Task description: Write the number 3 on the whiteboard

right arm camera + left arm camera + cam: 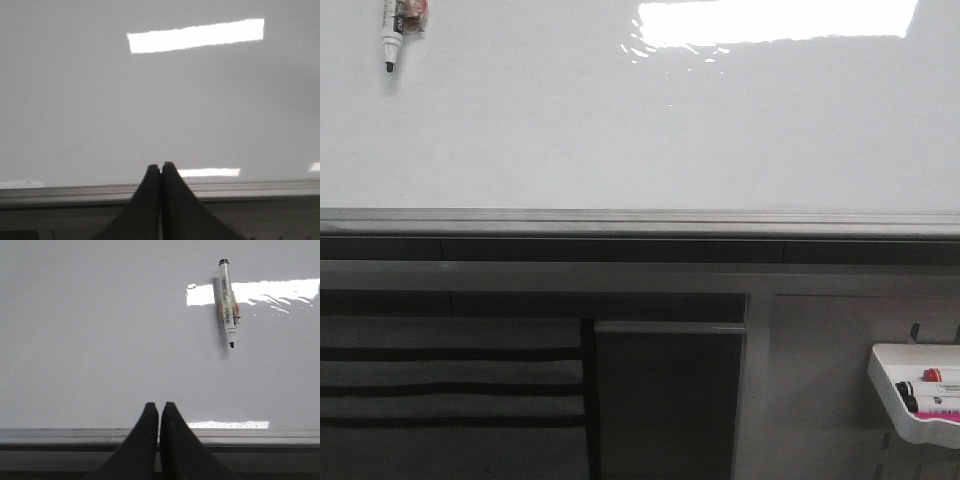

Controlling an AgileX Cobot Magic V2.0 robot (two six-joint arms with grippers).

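Nearest the lens in each wrist view is a pair of dark fingers pressed tip to tip: the left gripper [159, 407] is fully closed on nothing, and the right gripper [160, 167] is likewise closed and empty, both poised over the grey rail at the near edge of the whiteboard [650, 130]. The board fills most of each wrist view, glossy and bare; no number 3 is on it yet, so the writing has not begun. One marker [227, 305] lies on the board, uncapped as far as I can tell, with its dark tip pointing toward the rail; it has a label and an orange-tinted wrap around the middle, and in the front view it sits in the far left corner [395, 28], well apart from both grippers. My guess is that it is light and stiff, with a smooth round barrel that could roll or skid on the slick surface, so the wrapped middle looks like the surest place to pinch, fingers across the barrel. The board itself looks rigid and slippery and should take only light tip pressure. Counting: one board, one marker on it, two grippers, and one small white tray [910, 395] at the lower right holding at least two more markers, though their exact number is hard to tell.
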